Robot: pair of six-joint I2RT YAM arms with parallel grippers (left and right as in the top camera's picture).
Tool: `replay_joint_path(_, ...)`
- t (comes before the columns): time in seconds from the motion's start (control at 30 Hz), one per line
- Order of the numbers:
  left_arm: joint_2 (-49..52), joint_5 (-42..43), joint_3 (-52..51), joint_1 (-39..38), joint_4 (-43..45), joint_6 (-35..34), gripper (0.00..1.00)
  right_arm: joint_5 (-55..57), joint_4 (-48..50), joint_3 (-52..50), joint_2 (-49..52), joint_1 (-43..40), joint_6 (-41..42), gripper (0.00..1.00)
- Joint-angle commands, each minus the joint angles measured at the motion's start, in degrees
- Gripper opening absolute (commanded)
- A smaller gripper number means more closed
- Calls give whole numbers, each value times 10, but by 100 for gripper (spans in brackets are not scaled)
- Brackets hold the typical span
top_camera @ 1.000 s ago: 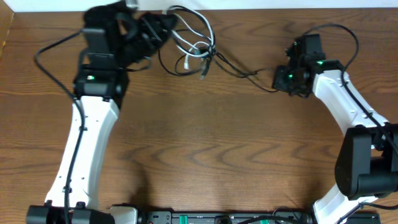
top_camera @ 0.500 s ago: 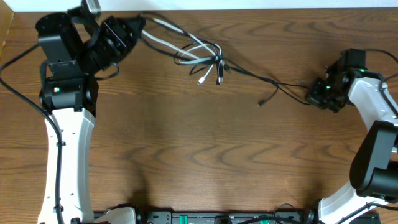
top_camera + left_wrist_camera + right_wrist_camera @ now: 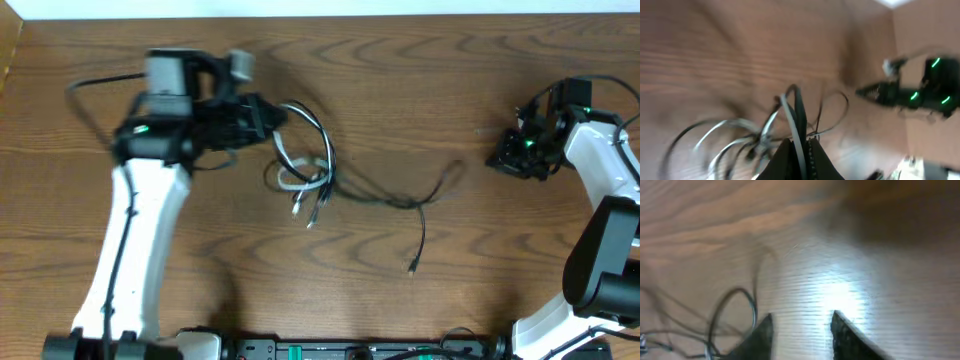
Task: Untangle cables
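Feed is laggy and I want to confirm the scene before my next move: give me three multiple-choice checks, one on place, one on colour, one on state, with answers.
1. Where is the black cord's loose plug? A) hanging off the edge B) lying free on the table C) atop the tangle
2. What colour is the one pale cord? A) white B) red C) yellow
3. How is the right pincer? A) shut on a cord B) open, empty C) out of view
Answers: 1 B, the plug lies alone on the wood. 2 A, it shows white among black cords. 3 B, bare wood shows between its parted fingers; only the left pincer pinches cords.
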Motion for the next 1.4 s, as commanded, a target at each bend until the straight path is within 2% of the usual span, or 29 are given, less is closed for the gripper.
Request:
replay_joint_path(0.0, 31, 1, 9, -50, 29, 30, 7, -86, -19, 46, -30, 12, -73, 52)
replay_joint_path(0.1, 31, 28, 9, -68, 90, 10, 7, -180, -38, 69, -30, 29, -139, 59)
replay_joint_path(0.23, 30, 80, 9, -68, 181, -65, 8, -268, -37, 92, -30, 61, -196, 66)
replay_joint_path(0.37, 30, 95, 9, -68, 235, -144, 7, -297, -18, 105, -30, 104, -216, 72)
replay_joint_path(0.5, 30, 95, 9, -68, 253, -183, 8, -296, 17, 105, -30, 151, -220, 75)
replay_joint_path(0.7, 30, 105, 9, -68, 253, -198, 7, -267, 61, 104, -30, 217, -220, 74)
replay_joint_path(0.9, 30, 105, 9, -68, 253, -202, 7, -182, 50, 104, -30, 272, -217, 69)
replay_joint_path(1.07, 30, 105, 9, -68, 253, -202, 8, -131, 37, 92, -30, 283, -212, 64)
replay_joint_path(1.37, 30, 105, 9, -68, 253, -202, 7, -131, 41, 42, -30, 282, -224, 57)
